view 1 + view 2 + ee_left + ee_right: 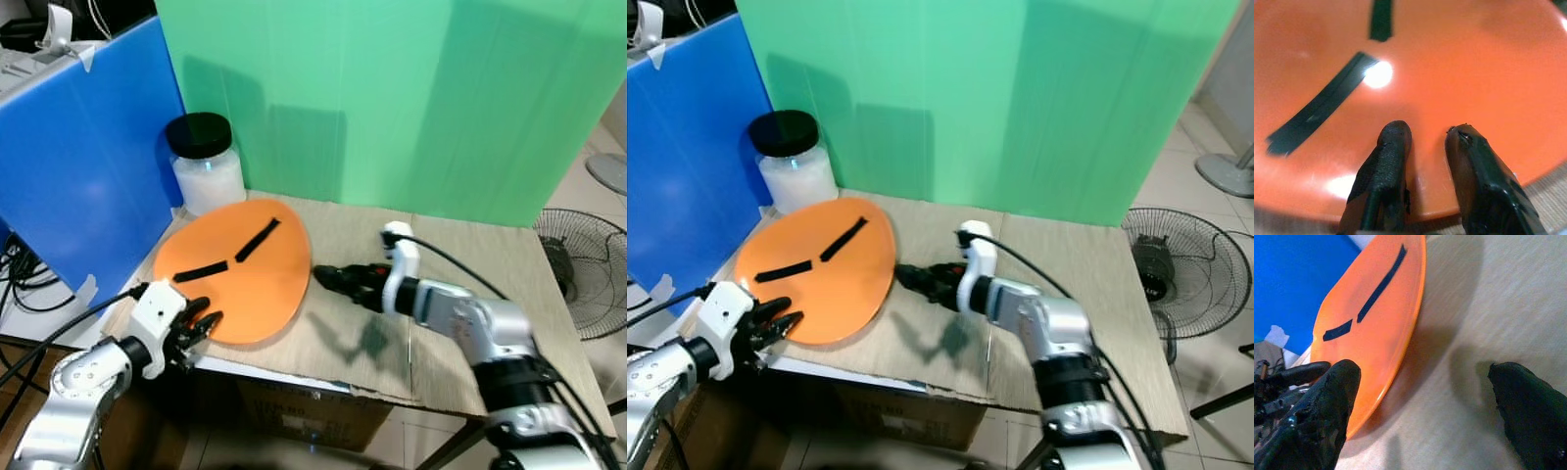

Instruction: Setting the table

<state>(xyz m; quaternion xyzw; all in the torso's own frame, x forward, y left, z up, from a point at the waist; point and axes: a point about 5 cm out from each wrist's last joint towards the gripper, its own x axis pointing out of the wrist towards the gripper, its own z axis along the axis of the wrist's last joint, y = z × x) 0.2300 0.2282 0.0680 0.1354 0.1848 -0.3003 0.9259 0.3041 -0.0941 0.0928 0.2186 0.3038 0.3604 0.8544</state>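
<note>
Left eye view: a clear jar (207,164) with a black lid, white stuff inside, stands at the desk's (460,284) back corner, just behind an orange plate (240,266) marked with two black tape strips. The left hand (199,326) sits at the plate's near edge, the right hand (329,278) beside its right rim.

Left wrist view: the left hand's fingers (1382,171) are slightly parted, tips over the glossy orange plate near its rim.

Right wrist view: the right hand's fingers (1327,411) are spread wide, empty, one by the plate's rim.
</note>
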